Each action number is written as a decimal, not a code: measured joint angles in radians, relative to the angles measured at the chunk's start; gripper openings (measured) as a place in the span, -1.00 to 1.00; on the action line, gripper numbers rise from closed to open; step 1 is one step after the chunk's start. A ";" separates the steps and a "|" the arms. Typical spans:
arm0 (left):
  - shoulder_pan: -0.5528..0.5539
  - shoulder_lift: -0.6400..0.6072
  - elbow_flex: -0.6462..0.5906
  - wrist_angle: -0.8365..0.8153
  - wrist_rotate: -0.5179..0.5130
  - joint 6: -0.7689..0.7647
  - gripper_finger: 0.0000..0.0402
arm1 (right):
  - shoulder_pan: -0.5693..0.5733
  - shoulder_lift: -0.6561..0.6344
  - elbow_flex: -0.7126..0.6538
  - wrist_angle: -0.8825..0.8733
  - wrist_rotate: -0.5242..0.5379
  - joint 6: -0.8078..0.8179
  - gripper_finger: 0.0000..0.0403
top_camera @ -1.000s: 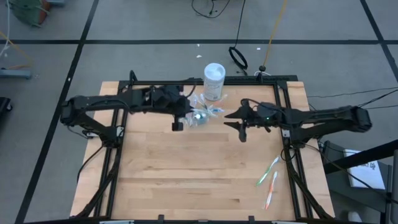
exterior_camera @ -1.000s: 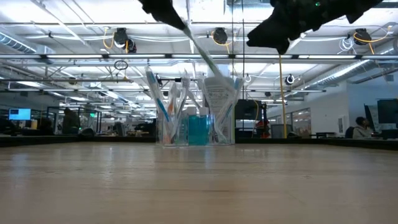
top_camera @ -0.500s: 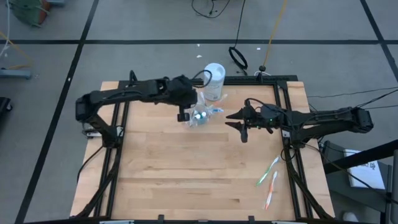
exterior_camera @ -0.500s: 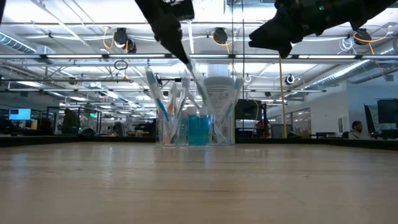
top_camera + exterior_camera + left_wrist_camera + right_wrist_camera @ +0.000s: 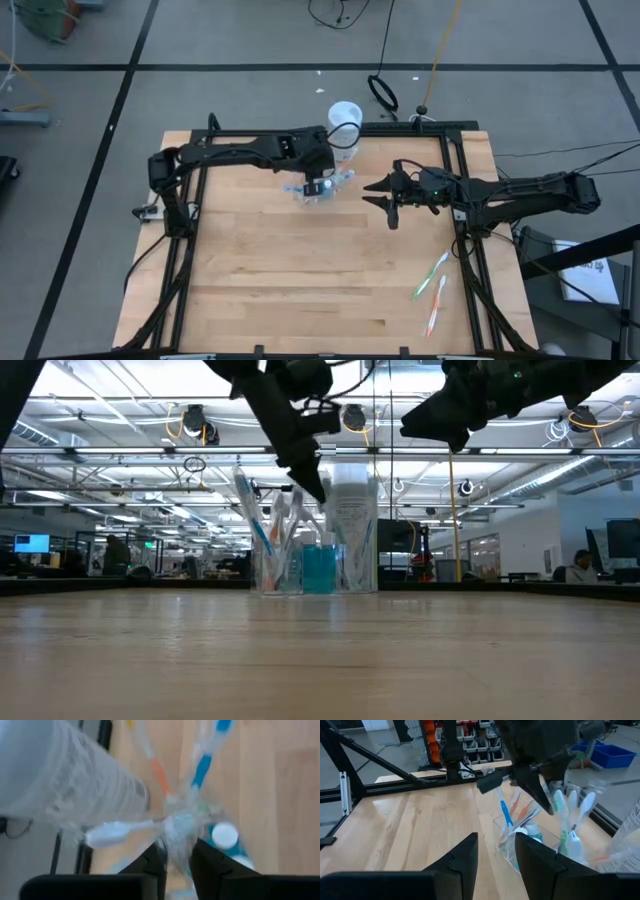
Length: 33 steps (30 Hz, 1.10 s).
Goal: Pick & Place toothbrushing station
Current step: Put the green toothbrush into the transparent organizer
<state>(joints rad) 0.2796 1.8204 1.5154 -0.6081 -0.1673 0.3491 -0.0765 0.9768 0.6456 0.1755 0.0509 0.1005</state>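
A small clear cup (image 5: 322, 187) stands on the table at the far middle, holding several toothbrushes and a teal tube (image 5: 318, 568). It also shows in the right wrist view (image 5: 530, 837). My left gripper (image 5: 318, 186) hangs right over the cup, opening to let go of a pale toothbrush (image 5: 175, 837). My right gripper (image 5: 384, 200) hovers open and empty to the right of the cup, above the table. Two loose toothbrushes (image 5: 432, 275) lie flat near the table's right edge. My left gripper no longer pinches the pale toothbrush's handle (image 5: 176, 845) between its two fingers. The fingers (image 5: 305, 465) come from above, slanting down toward the cup. The toothbrush's lower part reaches down among the other brushes in the cup; its end is hidden there.
A taller white tub (image 5: 345, 118) stands just beyond the cup at the table's far edge, close to my left arm. The black frame (image 5: 455, 190) runs along the table's sides. Bare wood (image 5: 300, 270) lies toward the near edge.
My left gripper has gone toward the table's right edge and down, from left of the cup to right over it, carrying the toothbrush. The toothbrush's lower end has sunk in among the brushes in the cup.
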 joint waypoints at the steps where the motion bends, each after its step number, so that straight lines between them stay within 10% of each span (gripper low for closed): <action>1: -0.001 -0.003 0.000 0.020 0.000 0.008 -0.58 | 0.000 0.000 0.000 0.000 0.000 0.000 -0.40; 18: -0.064 -0.107 0.001 -0.001 -0.179 0.069 -0.01 | 0.000 0.000 0.000 0.000 0.000 0.018 -0.42; 33: -0.118 -0.388 0.002 -0.098 -0.145 -0.125 0.05 | 0.000 0.049 0.001 0.087 0.000 0.053 -0.43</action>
<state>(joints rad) 0.1616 1.4327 1.5169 -0.7059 -0.3119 0.2245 -0.0769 1.0258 0.6468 0.2622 0.0509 0.1532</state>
